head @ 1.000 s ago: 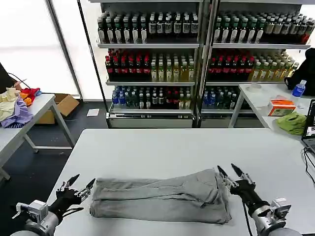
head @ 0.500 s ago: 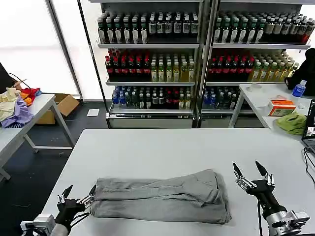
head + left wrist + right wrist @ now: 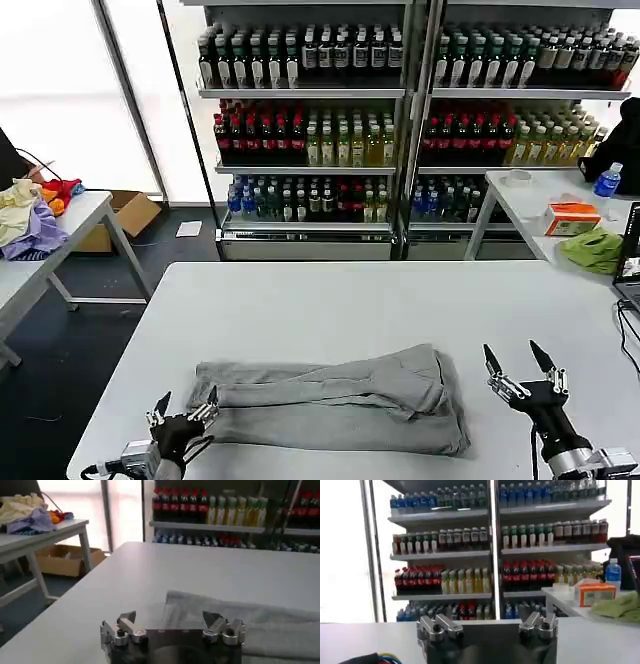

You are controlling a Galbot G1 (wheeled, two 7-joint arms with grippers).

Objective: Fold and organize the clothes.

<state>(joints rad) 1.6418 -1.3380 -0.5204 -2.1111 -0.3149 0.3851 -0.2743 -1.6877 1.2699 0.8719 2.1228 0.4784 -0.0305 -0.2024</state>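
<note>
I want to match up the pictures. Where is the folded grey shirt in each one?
Head view: the grey shirt lies on the near part of the white table, between the two end effectors.
Left wrist view: just beyond the open left end effector.
Right wrist view: not in it.
Shared landmark: the drink shelves behind.

Head view high over table (image 3: 330, 300), wrist views low, facing shelves (image 3: 495, 555)

Folded clothes (image 3: 330, 400) lie on the table (image 3: 330, 300) between both hands.
</note>
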